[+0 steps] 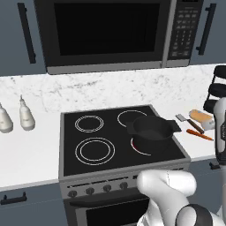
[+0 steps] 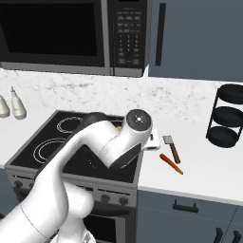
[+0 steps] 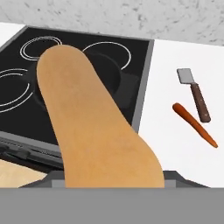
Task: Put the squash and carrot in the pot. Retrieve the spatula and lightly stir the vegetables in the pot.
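Note:
The tan squash [image 3: 96,127] looms large in the hand view, and my gripper [image 1: 212,124] is shut on it; the fingertips show on either side of it, at the bottom of the view. From the left base view the squash [image 1: 199,118] hangs over the white counter just right of the stove. The black pot [image 1: 152,130] stands on the front right burner, left of the gripper, and its rim [image 3: 119,81] peeks out behind the squash. On the counter lie the orange carrot [image 3: 194,124] [image 2: 171,164] and, just beyond it, the brown-handled spatula [image 3: 195,94] [image 2: 172,148]. My arm hides most of the pot in the right base view.
Two pale bottles [image 1: 26,115] stand on the counter left of the stove. A black tiered rack [image 2: 228,116] is at the far right against the wall. A microwave [image 1: 110,31] hangs over the stove [image 1: 88,150].

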Robot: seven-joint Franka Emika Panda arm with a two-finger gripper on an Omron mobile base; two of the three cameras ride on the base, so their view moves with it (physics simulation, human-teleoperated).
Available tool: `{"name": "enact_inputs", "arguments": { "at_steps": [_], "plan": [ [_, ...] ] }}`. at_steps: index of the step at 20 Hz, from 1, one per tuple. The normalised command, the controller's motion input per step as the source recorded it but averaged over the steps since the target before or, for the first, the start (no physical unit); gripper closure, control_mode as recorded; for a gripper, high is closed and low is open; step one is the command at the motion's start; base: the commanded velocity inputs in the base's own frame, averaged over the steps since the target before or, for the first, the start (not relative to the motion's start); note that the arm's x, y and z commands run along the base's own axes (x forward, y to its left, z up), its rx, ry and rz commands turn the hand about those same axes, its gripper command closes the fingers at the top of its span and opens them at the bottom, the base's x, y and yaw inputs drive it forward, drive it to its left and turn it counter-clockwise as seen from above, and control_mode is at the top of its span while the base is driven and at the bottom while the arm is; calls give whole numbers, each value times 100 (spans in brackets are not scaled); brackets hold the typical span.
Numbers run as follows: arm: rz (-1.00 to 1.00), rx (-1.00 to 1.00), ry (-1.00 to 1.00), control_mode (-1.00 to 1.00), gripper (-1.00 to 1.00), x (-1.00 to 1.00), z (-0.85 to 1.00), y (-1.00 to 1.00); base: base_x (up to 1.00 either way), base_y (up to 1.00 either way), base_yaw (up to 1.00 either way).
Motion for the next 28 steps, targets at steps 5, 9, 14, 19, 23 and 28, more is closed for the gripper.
{"name": "enact_inputs", "arguments": {
  "at_steps": [5,9,14,19,23,28],
  "plan": [
    [0,-5,11,-100,100,46,-1,80,0,0,0],
    [0,-5,8,-100,100,55,-12,50,0,0,0],
    [0,-5,5,-100,100,63,-29,19,0,0,0],
    [0,-5,1,-100,100,42,-53,37,0,0,0],
    [0,-4,0,-100,100,29,-50,28,0,0,0],
    [0,0,1,-100,100,18,-35,7,0,0,0]
  ]
}}
